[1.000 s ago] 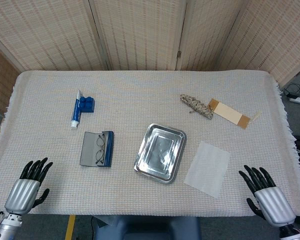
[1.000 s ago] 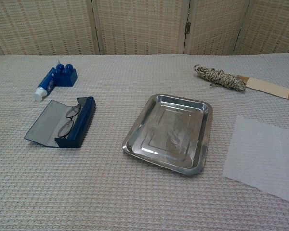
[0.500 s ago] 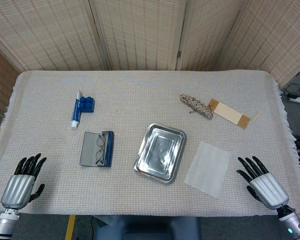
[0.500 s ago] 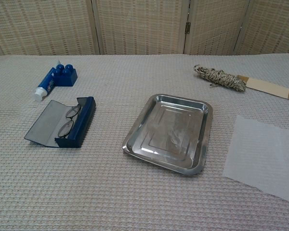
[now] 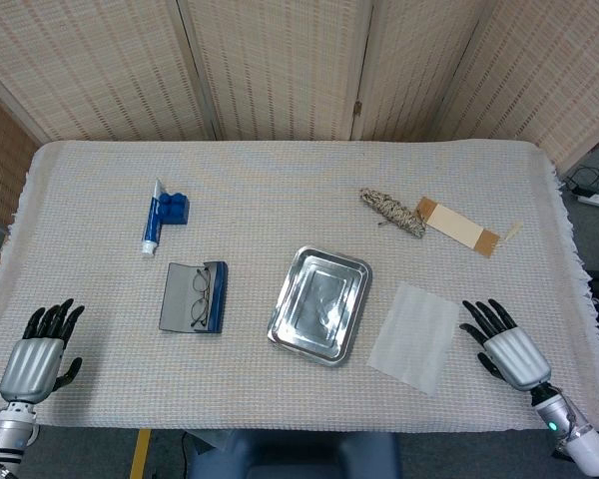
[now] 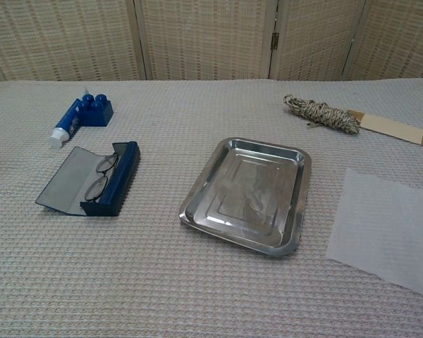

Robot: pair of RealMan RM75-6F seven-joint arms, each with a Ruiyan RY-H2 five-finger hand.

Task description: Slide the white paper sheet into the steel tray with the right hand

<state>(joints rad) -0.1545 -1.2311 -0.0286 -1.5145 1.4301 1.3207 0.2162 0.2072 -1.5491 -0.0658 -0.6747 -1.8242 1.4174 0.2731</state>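
Note:
The white paper sheet lies flat on the cloth, just right of the empty steel tray. My right hand hovers open just right of the sheet, fingers spread and pointing up the table, a small gap from the paper's edge. Near the table's front left corner my left hand is open with nothing in it. Neither hand shows in the chest view.
An open blue glasses case with spectacles lies left of the tray. A blue block and a tube sit at the far left. A twine bundle and a cardboard strip lie behind the sheet.
My right hand has moved left and up the table, closer to the sheet's right edge. My left hand has moved left and slightly up the table. The sheet and tray are unmoved.

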